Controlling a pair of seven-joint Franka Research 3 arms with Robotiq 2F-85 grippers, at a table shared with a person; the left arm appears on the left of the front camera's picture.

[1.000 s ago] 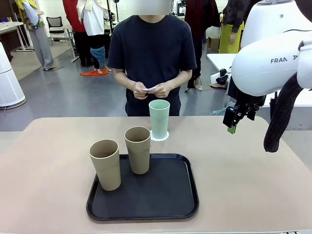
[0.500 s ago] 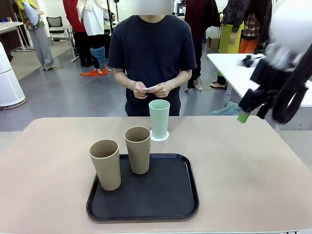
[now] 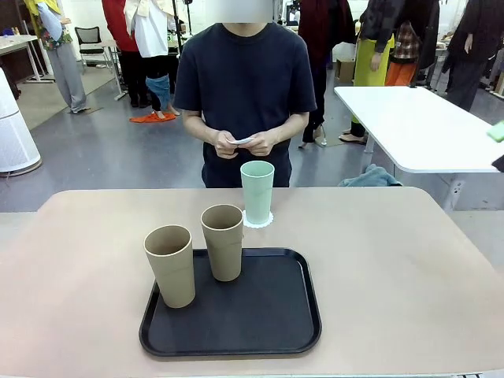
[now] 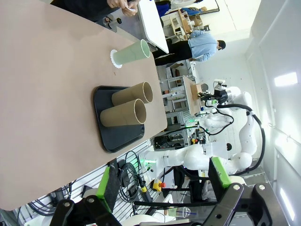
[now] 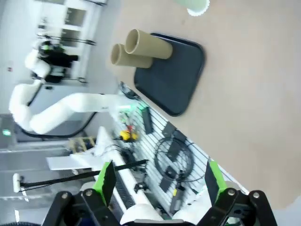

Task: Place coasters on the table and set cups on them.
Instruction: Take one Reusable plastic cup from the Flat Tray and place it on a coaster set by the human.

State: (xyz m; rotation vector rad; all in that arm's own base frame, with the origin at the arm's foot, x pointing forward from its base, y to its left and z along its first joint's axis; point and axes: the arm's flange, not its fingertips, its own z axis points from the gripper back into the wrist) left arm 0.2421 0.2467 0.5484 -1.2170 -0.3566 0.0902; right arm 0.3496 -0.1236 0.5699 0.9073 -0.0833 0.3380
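The right arm has swung away from the tabletop's [image 3: 378, 260] right side to the front view's right edge, 1 green pad [image 3: 496, 131] of the right pincer [image 3: 498, 146] there. The white table [image 3: 409, 126] behind stands uncovered.

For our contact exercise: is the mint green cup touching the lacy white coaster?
Touching. The front view shows the mint green cup standing upright on the coaster, whose lacy edge rings its base.

The front camera sits at the near edge of the desk [image 3: 394, 260], facing the person [image 3: 246, 87] across it, close to the black tray [image 3: 260, 315]. Both wrist cameras, rolled sideways, look from farther off; all three share tray and mint-green cup [image 3: 257, 191].
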